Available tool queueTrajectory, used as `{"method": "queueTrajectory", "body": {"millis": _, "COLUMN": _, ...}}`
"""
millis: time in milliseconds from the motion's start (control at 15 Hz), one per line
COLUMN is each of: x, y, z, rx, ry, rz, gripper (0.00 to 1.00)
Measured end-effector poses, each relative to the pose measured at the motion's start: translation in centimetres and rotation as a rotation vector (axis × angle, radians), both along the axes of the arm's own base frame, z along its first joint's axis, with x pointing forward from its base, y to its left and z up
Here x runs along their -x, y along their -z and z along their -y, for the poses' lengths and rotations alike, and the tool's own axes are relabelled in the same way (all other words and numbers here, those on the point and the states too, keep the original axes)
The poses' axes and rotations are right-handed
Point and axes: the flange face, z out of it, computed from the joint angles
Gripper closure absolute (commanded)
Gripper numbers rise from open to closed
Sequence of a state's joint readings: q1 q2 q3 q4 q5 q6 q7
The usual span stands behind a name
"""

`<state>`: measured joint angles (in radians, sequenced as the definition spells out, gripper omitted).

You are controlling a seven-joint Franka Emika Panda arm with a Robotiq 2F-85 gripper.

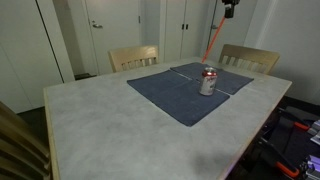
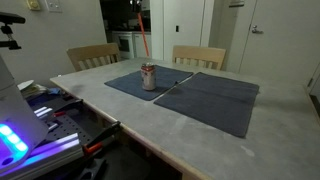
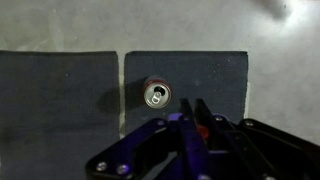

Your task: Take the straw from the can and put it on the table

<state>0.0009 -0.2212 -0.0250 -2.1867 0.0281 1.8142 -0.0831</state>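
High above the tabletop point(image 1: 90, 115), the jaws pinch a red-orange straw point(image 1: 213, 42), hanging tilted over a silver-and-red can point(image 1: 208, 82) on a dark mat point(image 1: 165, 95); its lettering is unreadable.

Two pale wooden chairs point(image 1: 133, 57) before white doors point(image 1: 110, 25)

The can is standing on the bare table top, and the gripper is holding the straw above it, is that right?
Not quite: the can stands on the dark mat, not the bare table top, as the wrist view shows. The gripper does hold the straw above it.
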Motion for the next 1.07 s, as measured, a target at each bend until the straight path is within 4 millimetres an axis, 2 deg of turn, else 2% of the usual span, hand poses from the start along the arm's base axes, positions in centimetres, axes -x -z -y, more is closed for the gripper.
{"method": "queueTrajectory", "body": {"millis": 333, "x": -0.9, "y": 0.4, "z": -4.6, "rx": -0.016, "ry": -0.072, "rz": 0.108, "gripper": 0.98}}
{"method": "queueTrajectory", "body": {"millis": 667, "x": -1.4, "y": 3.8, "z": -9.0, "rx": -0.002, "ry": -0.129, "rz": 0.171, "gripper": 0.98}}
{"method": "queueTrajectory", "body": {"millis": 800, "x": -1.7, "y": 5.5, "z": -9.9, "rx": 0.004, "ry": -0.126, "rz": 0.194, "gripper": 0.98}}
{"method": "queueTrajectory", "body": {"millis": 1067, "x": -2.0, "y": 8.9, "z": -10.1, "rx": 0.021, "ry": -0.082, "rz": 0.211, "gripper": 0.98}}
